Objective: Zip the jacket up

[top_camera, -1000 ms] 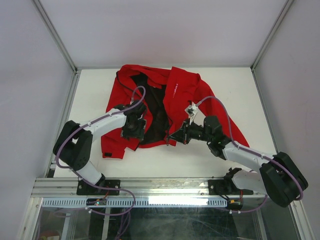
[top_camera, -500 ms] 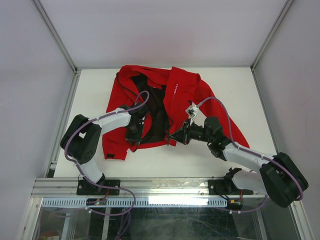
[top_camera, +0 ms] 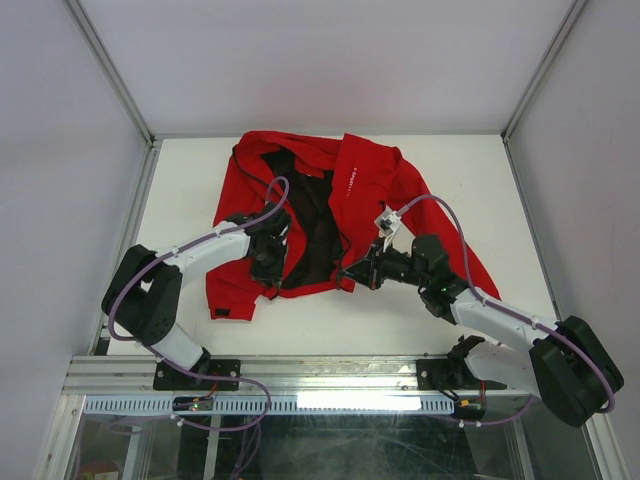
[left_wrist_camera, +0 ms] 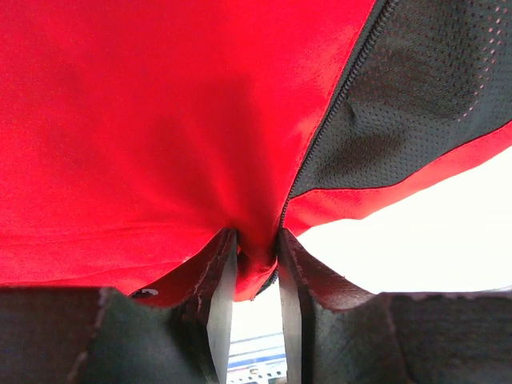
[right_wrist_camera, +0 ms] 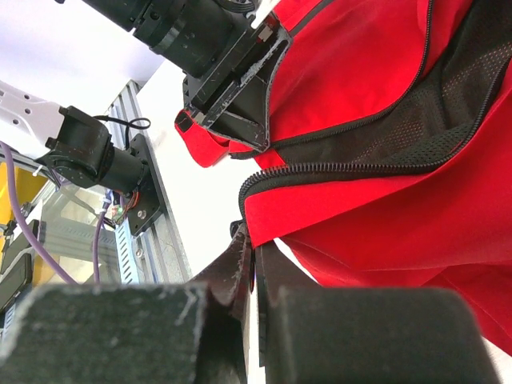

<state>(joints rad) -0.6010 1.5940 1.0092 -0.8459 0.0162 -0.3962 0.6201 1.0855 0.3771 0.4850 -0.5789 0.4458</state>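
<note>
**Jacket, red, front open: hem held at one point**

Jacket [top_camera: 370, 180] lies spread on the white table [top_camera: 480, 170], collar toward the far side.

- Left gripper [top_camera: 268, 272]: its fingers [left_wrist_camera: 220, 276] are part open around a fold of red hem just beside the dark zipper teeth [left_wrist_camera: 320, 128].
- Right gripper [top_camera: 350, 276]: pinched nearly together on the bottom corner of the other front panel, where its zipper run ends.
- The two edges lie near each other but not touching.

Appearance: bright red fabric, with black mesh lining [top_camera: 305, 225] exposed between the panels. Small white lettering [top_camera: 351, 178] sits on the chest, and a black cuff tab [top_camera: 218, 314] is at the near sleeve end.
</note>
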